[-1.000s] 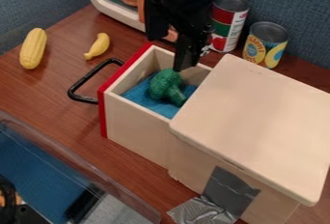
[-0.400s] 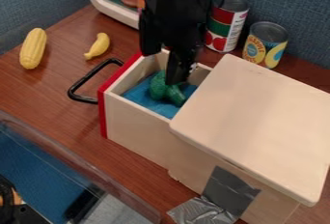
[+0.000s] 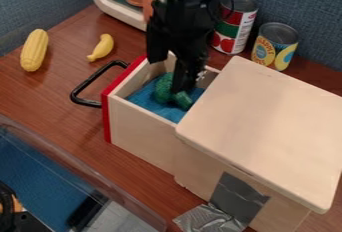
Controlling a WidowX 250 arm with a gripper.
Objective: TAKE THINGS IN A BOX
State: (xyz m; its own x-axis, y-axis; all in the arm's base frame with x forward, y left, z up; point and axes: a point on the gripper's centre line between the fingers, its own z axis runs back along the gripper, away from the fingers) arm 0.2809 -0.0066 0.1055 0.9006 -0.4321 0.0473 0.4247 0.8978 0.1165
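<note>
Green broccoli [image 3: 162,90], blue cloth [image 3: 151,101], red drawer front [image 3: 107,118], pale wooden lid [image 3: 267,126], yellow corn [image 3: 34,50] and banana [image 3: 101,48].

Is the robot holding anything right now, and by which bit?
I can't tell. The gripper is down at the broccoli in the open drawer, hiding part of it.

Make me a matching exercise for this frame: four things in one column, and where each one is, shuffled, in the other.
Things
1. broccoli
2. corn
3. black handle
4. gray tape

Places
A. on the side of the box, below the lid
B. inside the open drawer, on something blue
C. on the red front of the drawer
D. on the table, left of the banana as the camera sees it

Right pairs: 1-B, 2-D, 3-C, 4-A
</note>
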